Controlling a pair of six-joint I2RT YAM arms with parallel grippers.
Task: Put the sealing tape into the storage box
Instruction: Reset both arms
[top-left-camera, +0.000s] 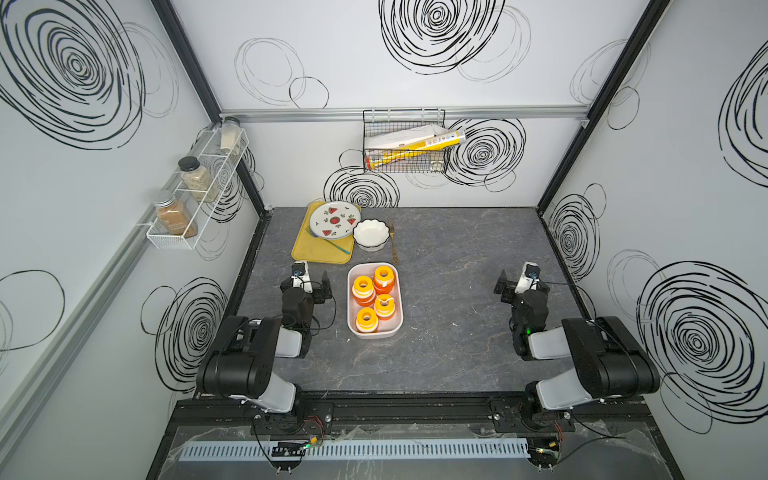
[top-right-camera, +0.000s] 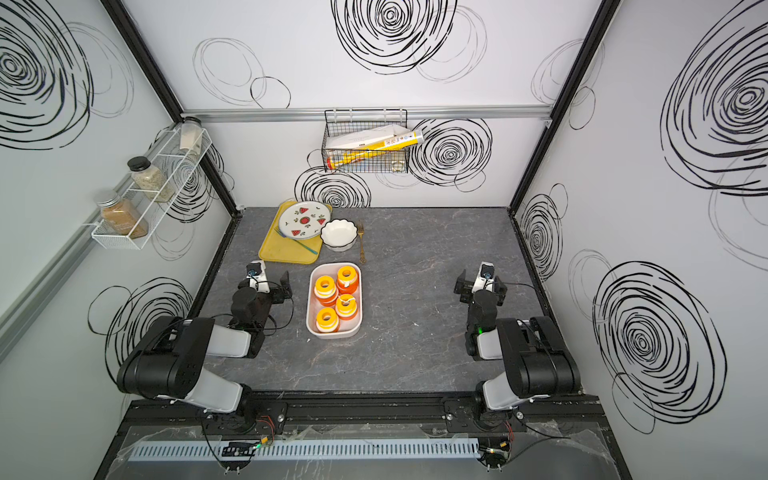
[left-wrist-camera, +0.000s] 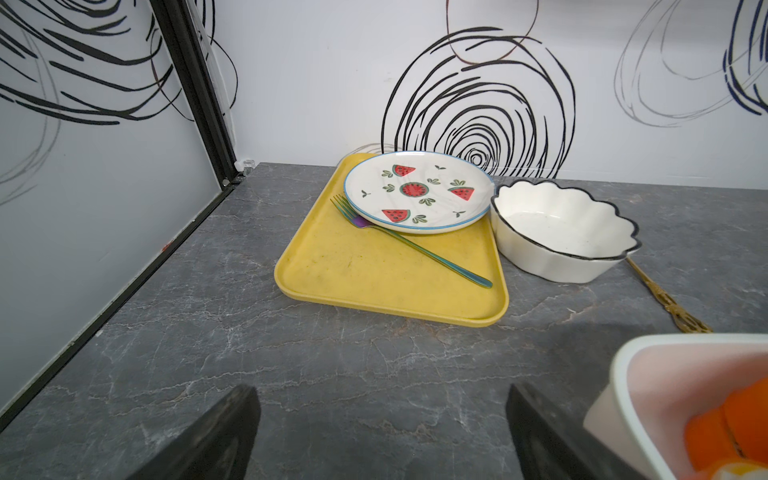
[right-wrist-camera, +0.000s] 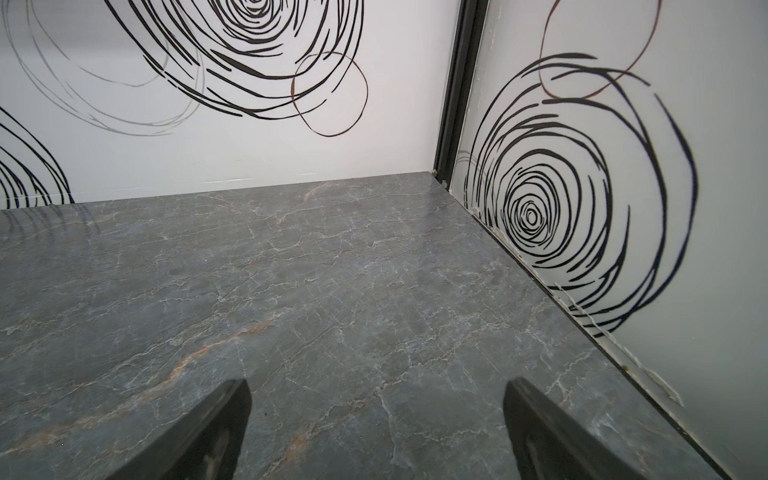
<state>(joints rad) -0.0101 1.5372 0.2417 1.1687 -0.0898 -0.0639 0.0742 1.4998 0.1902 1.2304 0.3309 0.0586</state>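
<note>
The white storage box (top-left-camera: 351, 303) (top-right-camera: 311, 305) stands on the grey table left of centre. Several spools of sealing tape (top-left-camera: 364, 286) (top-right-camera: 326, 287) with orange and yellow flanges stand upright inside it. My left gripper (top-left-camera: 309, 277) (top-right-camera: 268, 278) hovers just left of the box, open, nothing between its fingers (left-wrist-camera: 382, 390). In the left wrist view the box's corner (left-wrist-camera: 623, 365) and an orange spool (left-wrist-camera: 715, 432) show beside one finger. My right gripper (top-left-camera: 521, 279) (top-right-camera: 481, 282) is far to the right near the side wall, open over bare table (right-wrist-camera: 376, 384).
Behind the box lie a yellow tray (top-left-camera: 320, 253) with a watermelon plate (top-left-camera: 334, 220) and a blue-green fork (top-left-camera: 332, 245), a white fluted bowl (top-left-camera: 371, 235) and a gold fork (top-left-camera: 394, 245). A wire basket (top-left-camera: 405, 141) hangs on the back wall, a spice rack (top-left-camera: 195, 195) on the left wall.
</note>
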